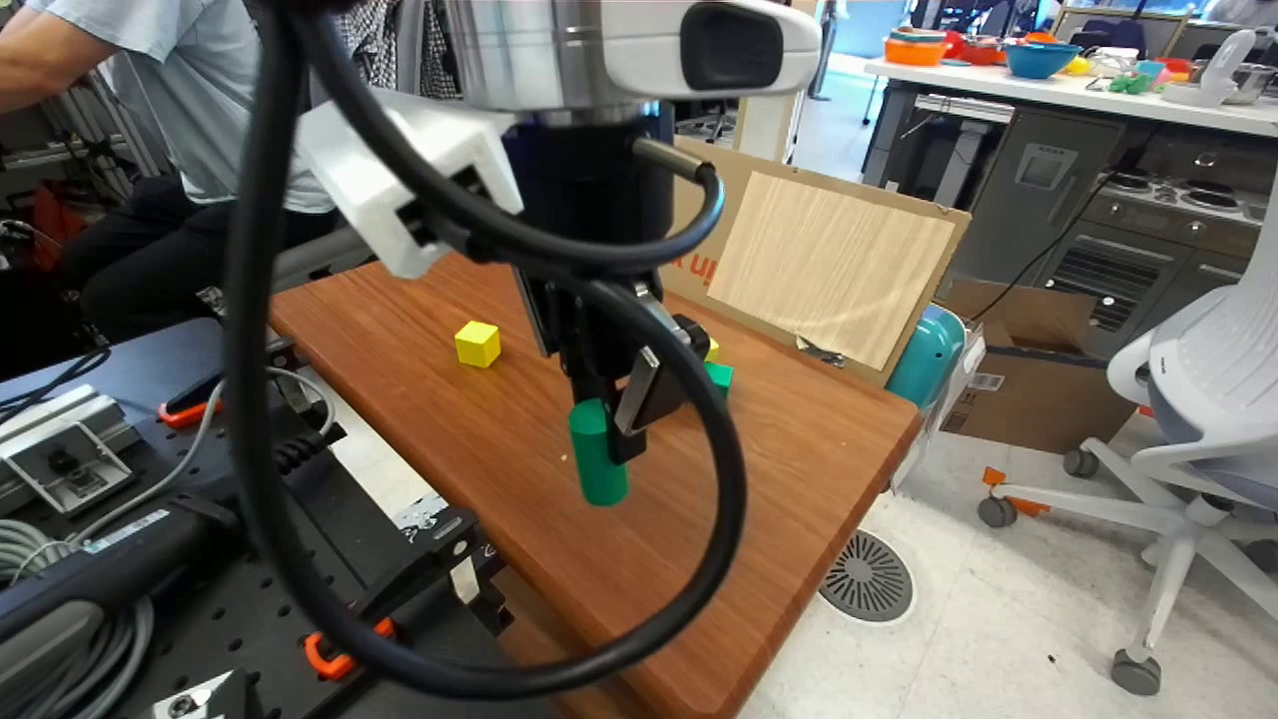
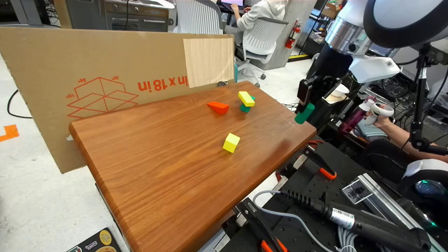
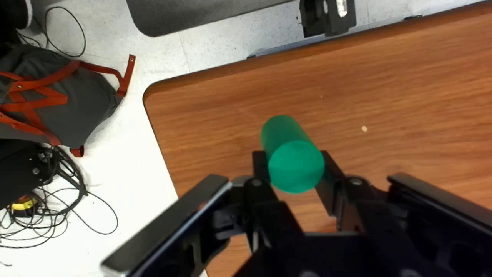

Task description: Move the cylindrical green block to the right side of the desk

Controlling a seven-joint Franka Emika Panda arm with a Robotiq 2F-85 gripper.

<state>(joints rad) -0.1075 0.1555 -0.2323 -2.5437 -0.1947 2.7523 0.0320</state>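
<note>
1. Where it's at: the claw (image 3: 295, 165) is closed in only as far as the green cylinder (image 1: 601, 464) lets it, pinching two sides near the top. The cylinder looks to be in the air above the desk (image 2: 168, 164), toward one end and near a corner. Probably the right side, but I can't say for sure whose right is meant.
2. Biggest worry IMO is the edge. Come down a bit too far out and it hangs over the lip or drops to the floor (image 1: 968, 649).
3. It looks tilted in both exterior views, though camera angle may be part of that. Lowered like this, one bit of its base may touch first, but it probably settles upright on release.
4. Round stuff rolls. Let go too high and the drop could knock it onto its side, and off it goes.
5. Press down too hard and it might swivel, since smooth curved sides don't give the claw much to hold.
6. That fat black cable (image 1: 734, 489) hangs in a big loop. If it catches on something, you could get a jerk at the wrong moment. Can't tell how much slack it has.
</note>
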